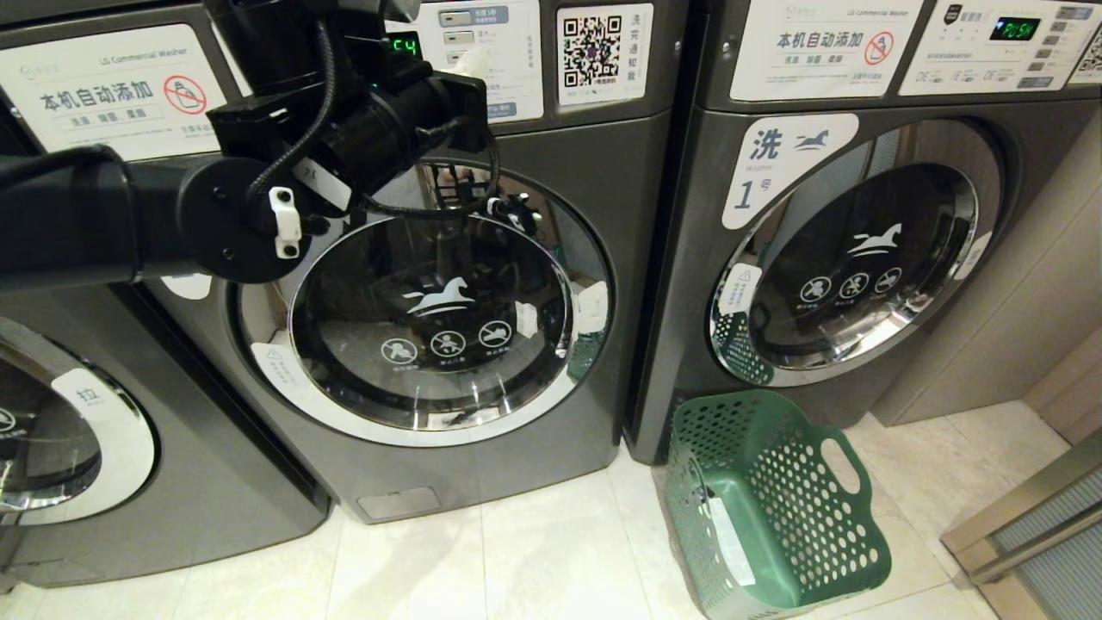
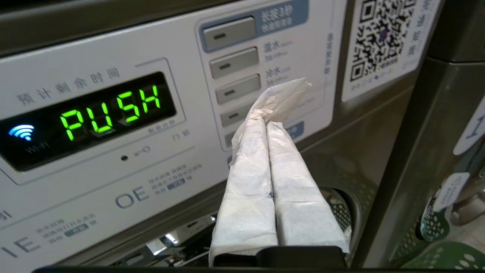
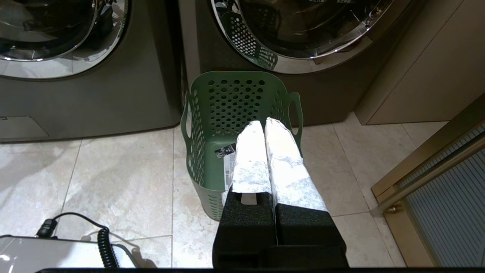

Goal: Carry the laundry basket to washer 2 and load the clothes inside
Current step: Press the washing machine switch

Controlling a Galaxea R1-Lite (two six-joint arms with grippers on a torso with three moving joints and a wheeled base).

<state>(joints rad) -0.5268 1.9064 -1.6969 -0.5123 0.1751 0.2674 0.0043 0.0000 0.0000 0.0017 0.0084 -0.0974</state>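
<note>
A: The left gripper [image 2: 282, 94] has its two white-wrapped fingers [image 2: 250, 167] pressed together with nothing between them. Their crumpled tips sit right at the column of grey buttons [image 2: 237, 89] on the washer's control panel [image 2: 113, 159]; whether they actually touch a button I cannot tell.

B: And around those tips?

A: In the left wrist view, at nine o'clock from the tips, the dark display [image 2: 87, 117] shows "PUSH" in green, with a blue wifi mark at its far end. At two o'clock is a QR code sticker [image 2: 382, 38].

B: Which machine is that?

A: From the head camera, the left arm [image 1: 215, 207] reaches in from nine o'clock and up across the middle washer [image 1: 534, 430], whose round glass door [image 1: 430, 319] with the white horse logo is closed. The arm covers the spot where its number would be. The machine at three o'clock from it is washer 1 [image 1: 869, 250], door also closed.

B: The basket?

A: The laundry basket [image 1: 775, 508] stands on the tiled floor [image 1: 516, 560] at four o'clock from the middle door, just in front of washer 1's lower left corner. It is empty of clothes; only a label lies inside.

B: The other arm?

A: The right gripper [image 3: 265, 127] points toward the basket, fingers together, holding nothing.
</note>
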